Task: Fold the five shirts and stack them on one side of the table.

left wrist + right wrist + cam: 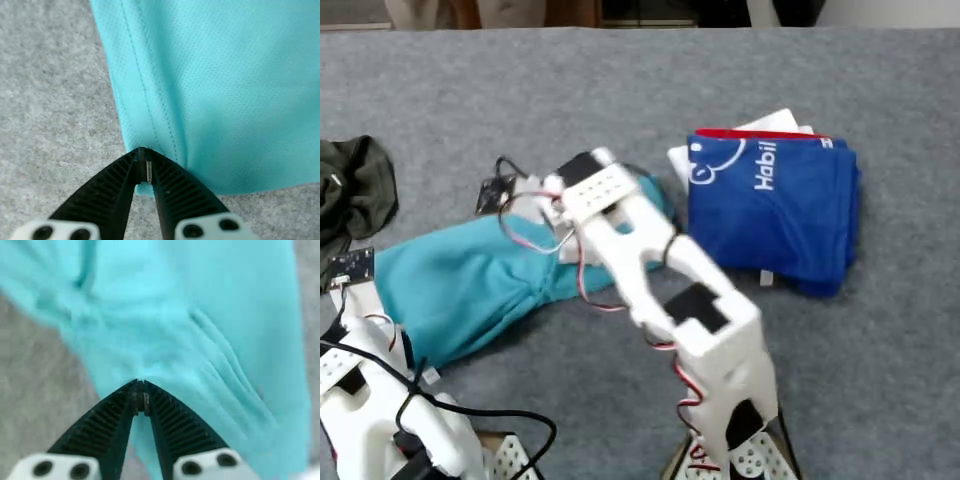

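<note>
- The left gripper (143, 155), by the table's (880, 380) near left corner, is pinched shut on the stitched hem of the teal shirt (470, 280). It bites right at the cloth's edge, with only a sliver of fabric between the ribbed pads.
- The right gripper (140, 387), farther in toward the middle of the table, is shut but empty, moving just above the teal fabric. Creases lie in the cloth beneath it.
- The teal shirt lies as a long, gathered band from the near left corner toward the table's centre, with the left gripper at its near end and the right one above it farther along. Only the left gripper holds the cloth, which has yet to be laid flat or doubled over.
- A blue shirt (770, 215), folded, sits right of centre, just beside the teal shirt's far end. A red edge (760, 133) and a white edge (775, 122) show beneath it, so this looks like the growing stack.
- A dark green shirt (355, 185) lies crumpled at the left edge, well apart from the stack and seemingly waiting to be folded.
</note>
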### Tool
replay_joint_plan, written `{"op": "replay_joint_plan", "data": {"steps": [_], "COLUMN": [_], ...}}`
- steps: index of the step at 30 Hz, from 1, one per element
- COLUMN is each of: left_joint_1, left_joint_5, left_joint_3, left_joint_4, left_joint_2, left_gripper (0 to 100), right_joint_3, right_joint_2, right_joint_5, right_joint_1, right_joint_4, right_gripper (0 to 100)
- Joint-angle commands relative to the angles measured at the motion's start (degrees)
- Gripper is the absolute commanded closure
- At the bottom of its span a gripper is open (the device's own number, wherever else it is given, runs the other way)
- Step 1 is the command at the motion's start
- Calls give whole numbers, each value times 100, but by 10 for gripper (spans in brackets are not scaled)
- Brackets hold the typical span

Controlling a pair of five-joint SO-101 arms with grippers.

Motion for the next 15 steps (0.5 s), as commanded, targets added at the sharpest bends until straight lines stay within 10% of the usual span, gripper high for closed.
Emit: {"op": "replay_joint_plan", "data": {"steps": [1,15], "left_joint_1": [53,53], "left_joint_5": [-62,-53], "left_joint_3": [0,0], "left_joint_4": [-35,-53], "left_joint_2": [4,4], "left_gripper": [981,981], "right_joint_3": [-330,840], "right_joint_2": [-963,391], "right_joint_5": [281,316], "right_joint_1": [637,1209], "right_joint_4": [167,-2154], "right_gripper": [997,997]}}
